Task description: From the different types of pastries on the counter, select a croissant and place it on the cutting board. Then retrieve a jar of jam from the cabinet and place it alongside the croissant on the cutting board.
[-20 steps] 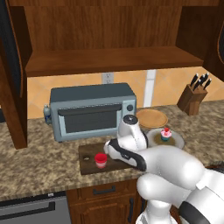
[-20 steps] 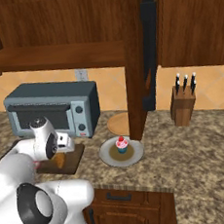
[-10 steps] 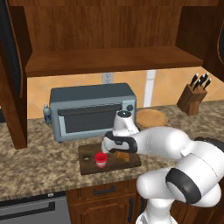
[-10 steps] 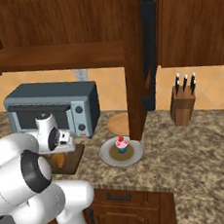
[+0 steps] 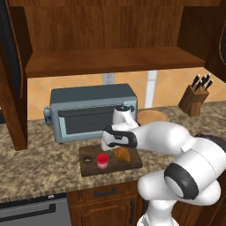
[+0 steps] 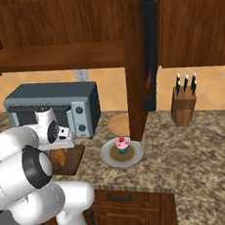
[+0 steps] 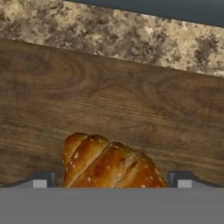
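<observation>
While the croissant (image 5: 122, 153) and the jam jar (image 5: 102, 161) both lie on the board (image 5: 90, 154), just beside each other, we hold our gripper (image 5: 107, 146) low over them. Its fingertips (image 7: 40, 180) stand wide, either side of the croissant, gripping nothing. On its plate (image 6: 108, 157) sits the cupcake (image 6: 122, 145).

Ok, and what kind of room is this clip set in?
A rendered home kitchen, by the look of it: a speckled granite counter carries a toaster oven and a knife block, with dark wooden wall cabinets above and a cutting board holding a croissant.
</observation>
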### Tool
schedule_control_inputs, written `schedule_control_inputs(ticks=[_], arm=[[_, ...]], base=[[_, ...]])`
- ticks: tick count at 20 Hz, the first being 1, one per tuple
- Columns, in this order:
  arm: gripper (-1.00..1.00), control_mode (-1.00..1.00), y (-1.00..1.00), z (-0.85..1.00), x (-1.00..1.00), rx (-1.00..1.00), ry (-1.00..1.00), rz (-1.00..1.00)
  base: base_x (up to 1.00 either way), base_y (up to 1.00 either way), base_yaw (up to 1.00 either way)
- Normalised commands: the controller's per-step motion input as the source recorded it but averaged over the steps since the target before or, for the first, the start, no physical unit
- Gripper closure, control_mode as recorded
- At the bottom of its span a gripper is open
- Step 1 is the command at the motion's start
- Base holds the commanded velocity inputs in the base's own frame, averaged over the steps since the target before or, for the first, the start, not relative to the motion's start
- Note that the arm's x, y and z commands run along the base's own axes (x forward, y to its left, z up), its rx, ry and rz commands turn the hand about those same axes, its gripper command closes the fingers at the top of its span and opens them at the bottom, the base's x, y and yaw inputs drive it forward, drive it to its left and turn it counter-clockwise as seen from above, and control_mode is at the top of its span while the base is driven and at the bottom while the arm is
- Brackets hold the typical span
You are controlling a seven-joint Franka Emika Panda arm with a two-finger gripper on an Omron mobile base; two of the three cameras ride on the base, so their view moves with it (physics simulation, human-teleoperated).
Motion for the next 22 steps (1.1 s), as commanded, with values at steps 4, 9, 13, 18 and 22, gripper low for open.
schedule_control_inputs(ticks=[4,9,13,18,22], arm=[[-1.00,-1.00,-0.02,0.17,-0.34,0.01,0.00,0.00],[-1.00,-1.00,-0.12,1.00,-0.07,0.08,0.00,0.00],[-1.00,-1.00,-0.05,0.74,0.00,0.05,0.00,0.00],[-1.00,-1.00,0.03,-0.11,-0.50,0.00,0.03,-0.01],[-1.00,-1.00,-0.22,-0.18,-1.00,0.02,-0.17,-0.01]], base=[[0.00,0.00,0.00],[0.00,0.00,0.00],[0.00,0.00,0.00],[0.00,0.00,0.00],[0.00,0.00,0.00]])
